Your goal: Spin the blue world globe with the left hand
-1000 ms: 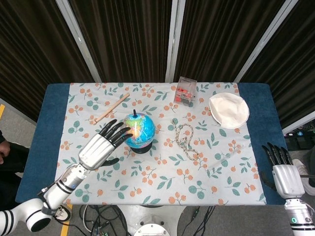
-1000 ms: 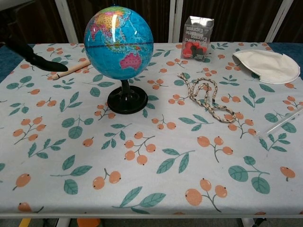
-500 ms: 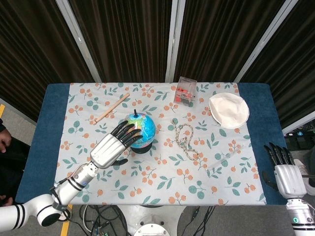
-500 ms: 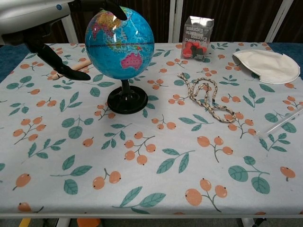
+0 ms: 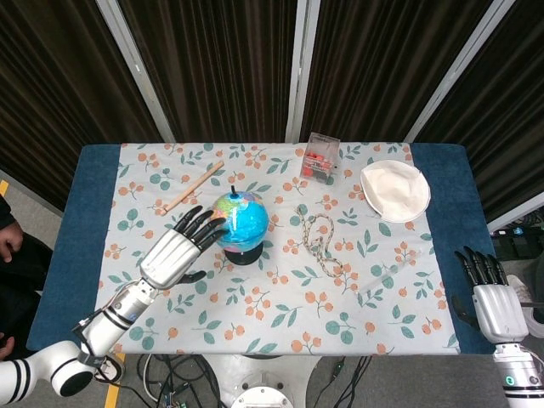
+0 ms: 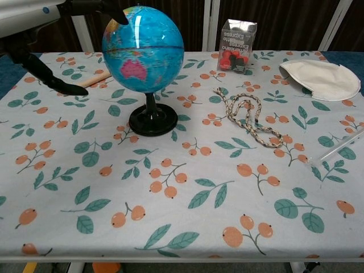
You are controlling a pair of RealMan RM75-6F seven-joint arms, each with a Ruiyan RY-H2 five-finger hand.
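Reaching in from the left, the left hand (image 5: 174,249) has its fingers (image 5: 201,223) spread, tips at the side of the blue world globe (image 5: 240,219), which stands on its black base at the middle of the counter (image 5: 280,323). Judged step: the spinning stroke; next calls for a sideways brush across the sphere. Right of the globe lie a braided rope (image 5: 317,240) and, farther off, a white cloth (image 5: 394,190). The right hand (image 5: 495,298) rests well apart, fingers extended.

Chest view: one fingertip (image 6: 118,15) meets the globe (image 6: 143,49) near its top. A wooden stick (image 6: 91,81) lies left of it; nothing obstructs.

Blue tabletop (image 5: 85,212) under a floral cloth (image 5: 280,289), bearing globe (image 5: 240,223), stick (image 5: 193,187), rope (image 5: 318,238), clear box (image 5: 321,158), white cloth (image 5: 394,190).
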